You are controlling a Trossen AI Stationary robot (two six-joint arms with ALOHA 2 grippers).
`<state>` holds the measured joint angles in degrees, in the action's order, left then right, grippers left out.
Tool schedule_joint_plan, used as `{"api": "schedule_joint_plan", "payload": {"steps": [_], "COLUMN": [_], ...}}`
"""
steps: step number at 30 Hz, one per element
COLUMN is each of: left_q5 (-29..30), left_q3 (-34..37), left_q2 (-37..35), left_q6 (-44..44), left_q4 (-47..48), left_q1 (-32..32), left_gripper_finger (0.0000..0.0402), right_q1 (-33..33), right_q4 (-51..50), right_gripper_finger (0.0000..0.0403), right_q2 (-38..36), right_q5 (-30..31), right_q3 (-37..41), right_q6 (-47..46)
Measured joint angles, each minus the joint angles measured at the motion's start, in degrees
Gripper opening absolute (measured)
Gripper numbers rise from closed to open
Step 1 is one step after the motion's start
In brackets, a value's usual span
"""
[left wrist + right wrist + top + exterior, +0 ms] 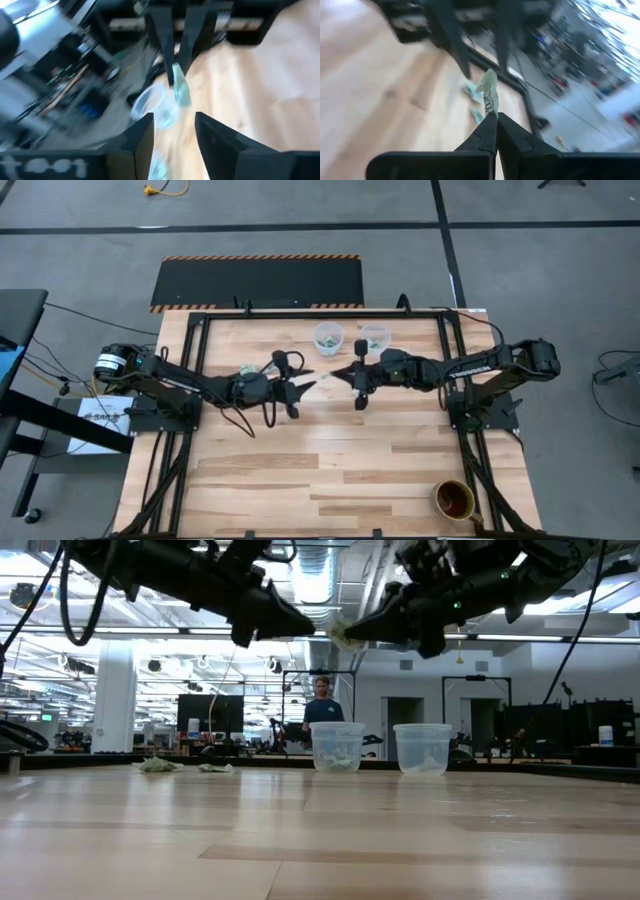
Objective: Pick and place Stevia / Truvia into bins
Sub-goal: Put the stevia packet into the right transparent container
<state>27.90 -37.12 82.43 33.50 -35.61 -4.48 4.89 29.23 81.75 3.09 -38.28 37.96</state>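
Two claws meet above the desk (pixel 300 490): right claw (pixel 496 116) pinches a Stevia packet (pixel 488 95), left claw (pixel 173 119) spread. Loose grip could drop it short of the bins (pixel 328 336).

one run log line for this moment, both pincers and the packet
stage: mid-air handover | right pincer: shut on sweetener packet | left pincer: open, facing it | clear cups: behind on table | loose packets: on table

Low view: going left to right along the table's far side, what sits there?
Loose packets → more packets → left clear cup with packets inside → right clear cup. Above, the right hand pinches a packet.
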Motion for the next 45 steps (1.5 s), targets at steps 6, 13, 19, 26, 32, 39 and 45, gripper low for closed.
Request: {"api": "schedule_joint_plan", "payload": {"steps": [6,13,19,26,32,39,45], "left_q5": [12.9,15.5,15.5,14.6,13.4,11.9,11.9], "left_q3": [0.0,0.0,0.0,0.0,0.0,0.0,0.0], "left_q2": [0.0,0.0,0.0,0.0,0.0,0.0,0.0], "left_q6": [-3.3,-10.7,-13.2,-14.7,-14.7,-14.9,-14.9], "left_q4": [5.5,9.6,11.3,12.3,12.3,12.2,12.2], "left_q1": [-1.1,-1.2,-1.1,-1.2,-1.1,-1.1,-1.1], "left_gripper_finger": [0.0148,0.0148,0.0148,0.0148,0.0148,0.0148,0.0148], "right_q1": [2.4,8.5,11.2,12.3,13.3,15.1,15.7], "right_q4": [-2.2,-7.1,-13.6,-20.4,-24.7,-26.6,-27.1], "right_gripper_finger": [0.0000,0.0000,0.0000,0.0000,0.0000,0.0013,0.0073], "right_q2": [0.0,0.0,0.0,0.0,0.0,0.0,0.0], "right_q5": [16.5,31.5,36.9,40.2,37.6,37.7,37.7], "right_q3": [0.0,0.0,0.0,-0.4,-1.6,-1.6,-1.6], "right_q6": [-3.5,-16.3,-28.7,-31.9,-33.9,-35.0,-35.1]}}
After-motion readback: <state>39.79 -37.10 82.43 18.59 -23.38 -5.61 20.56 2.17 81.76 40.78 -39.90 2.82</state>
